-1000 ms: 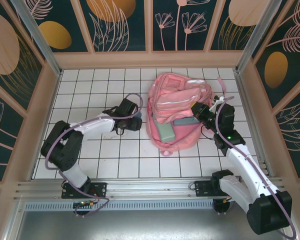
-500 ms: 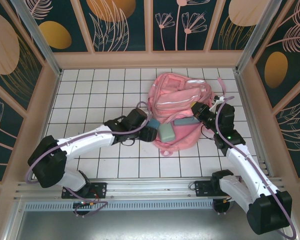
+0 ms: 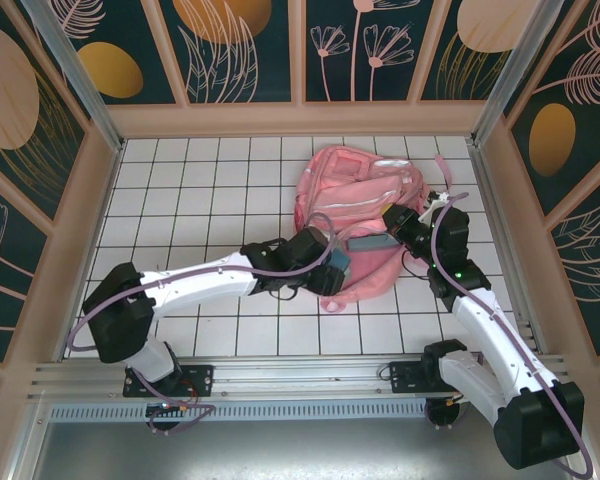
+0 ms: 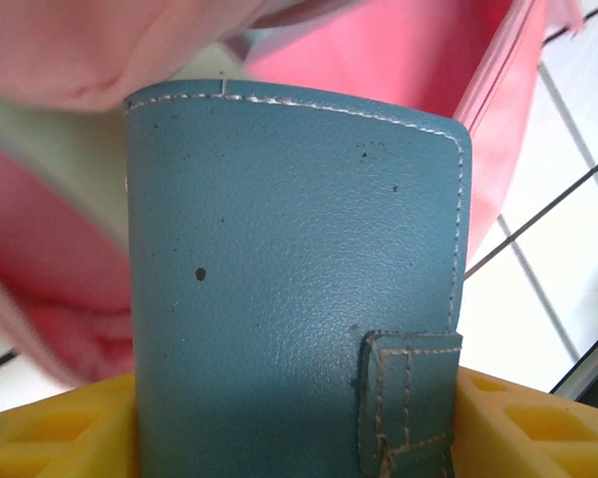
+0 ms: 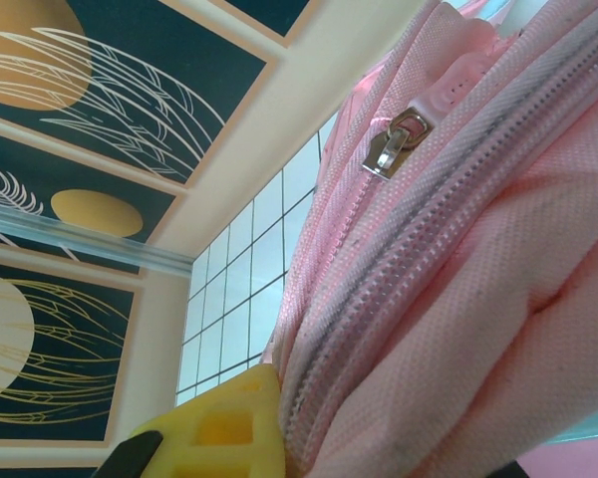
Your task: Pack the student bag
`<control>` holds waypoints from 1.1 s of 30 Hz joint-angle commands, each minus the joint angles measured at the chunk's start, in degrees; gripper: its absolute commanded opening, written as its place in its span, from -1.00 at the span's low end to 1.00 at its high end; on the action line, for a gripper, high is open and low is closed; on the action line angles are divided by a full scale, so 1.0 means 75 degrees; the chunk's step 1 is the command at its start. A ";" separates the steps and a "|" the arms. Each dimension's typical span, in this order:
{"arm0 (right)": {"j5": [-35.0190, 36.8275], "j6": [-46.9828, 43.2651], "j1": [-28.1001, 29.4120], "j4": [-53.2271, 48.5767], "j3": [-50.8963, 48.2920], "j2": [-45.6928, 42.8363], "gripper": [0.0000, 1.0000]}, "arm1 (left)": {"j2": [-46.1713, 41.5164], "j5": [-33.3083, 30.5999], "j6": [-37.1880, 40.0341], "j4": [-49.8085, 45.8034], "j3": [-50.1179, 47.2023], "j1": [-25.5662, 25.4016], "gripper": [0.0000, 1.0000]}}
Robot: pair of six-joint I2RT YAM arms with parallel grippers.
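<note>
My left jaws, part-open around a blue wallet [image 4: 289,279], point into the mouth of the pink bag [image 3: 365,185]; right jaws, closed, seemingly pinch its rim.

I am holding my left arm [image 3: 205,277] stretched low from its near-left base, out toward the right, elbow sharply bent. Its jaws are gripping a blue wallet [image 4: 289,269] between yellow fingers [image 4: 523,428], standing fairly wide apart. I am holding my right arm [image 3: 485,325] angled up from the near-right base, leaning far and left, its jaws pinching the edge of the student bag [image 3: 365,185], nearly closed.
</note>
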 commanded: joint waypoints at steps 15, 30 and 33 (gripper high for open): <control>-0.0328 -0.0257 0.0168 0.0483 0.0234 -0.0656 -1.00 | 0.2861 -0.2313 -0.1055 -0.0033 0.3376 0.0111 0.66; -0.0149 -0.0427 0.0018 0.0376 0.0276 -0.0550 -1.00 | 0.1043 -0.2968 -0.1374 -0.0368 0.1464 0.0137 0.97; -0.0158 -0.0427 -0.0017 0.0355 0.0257 -0.0540 -1.00 | 0.0731 -0.3212 -0.1479 -0.0557 0.1080 0.0299 0.97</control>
